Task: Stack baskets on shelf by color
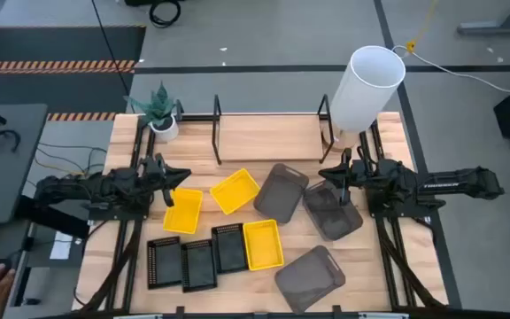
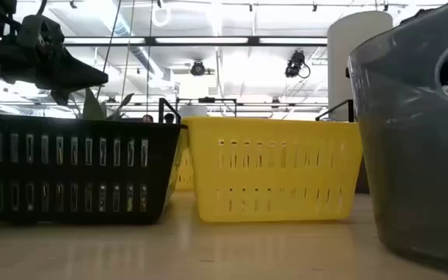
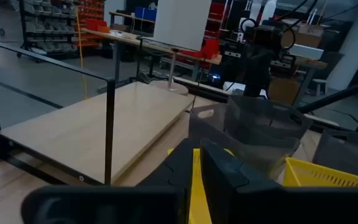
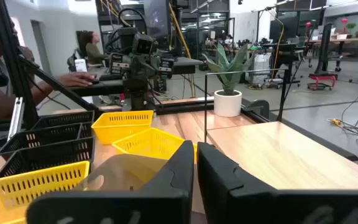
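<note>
While left gripper [image 1: 171, 180] hovers just shelf-side of the yellow basket [image 1: 183, 210], long axis toward the right arm; fingers seemingly closed, empty.

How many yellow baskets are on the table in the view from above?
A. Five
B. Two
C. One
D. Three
D. The high view shows three yellow baskets: one near the left gripper, one tilted just in front of the shelf, and one beside the black baskets.
</note>
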